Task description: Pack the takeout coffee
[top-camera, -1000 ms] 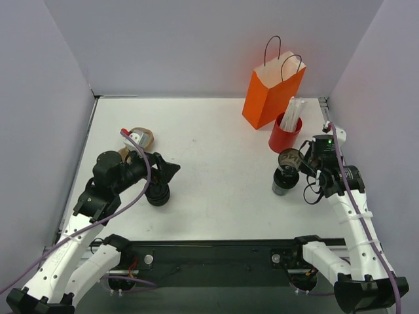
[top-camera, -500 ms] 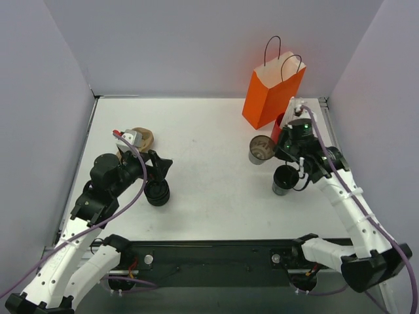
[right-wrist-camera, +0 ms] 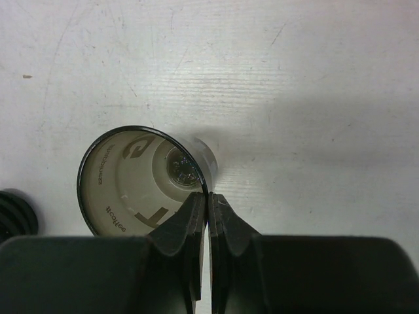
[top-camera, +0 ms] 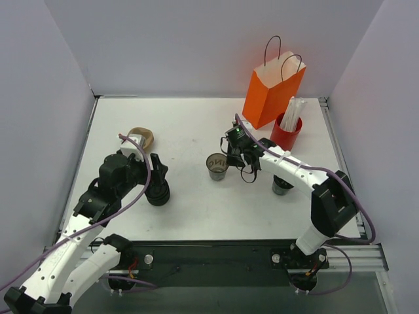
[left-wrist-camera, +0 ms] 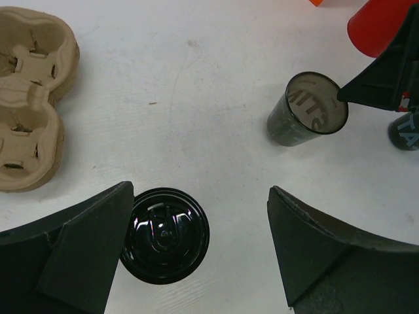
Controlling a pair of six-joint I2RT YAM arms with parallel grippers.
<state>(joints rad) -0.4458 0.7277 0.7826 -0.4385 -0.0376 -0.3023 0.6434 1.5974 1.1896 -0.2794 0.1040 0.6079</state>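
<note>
Right claw [top-camera: 225, 161] is pinched narrow on the rim of the cup [top-camera: 217, 165]. In the right wrist view its fingers [right-wrist-camera: 193, 216] are nearly together, with only the cup wall between them. One finger is inside the mouth, the other outside.

The cup is left of the bag [top-camera: 272, 88] and nearer the arm bases, well apart from it, over bare desk [top-camera: 196, 216]. It has no lid, a black rim and print on the inner wall. It tips slightly, and I cannot tell if its base touches the desk.

Left claw [top-camera: 157, 171] is wide and holds nothing. It hangs over the lid stack [top-camera: 158, 193], far left of the bag and nearer the bases. In the left wrist view the stack [left-wrist-camera: 165, 235] sits just inside one finger [left-wrist-camera: 85, 255], and the other finger is well apart from it.

The pulp carrier [top-camera: 141, 137] lies far left of the bag, beyond the stack. The red cup [top-camera: 285, 134] with white straws stands just beside the bag, on its right-front corner. A second dark cup [top-camera: 281, 186] stands upright further toward the bases from the bag, past the red cup.
</note>
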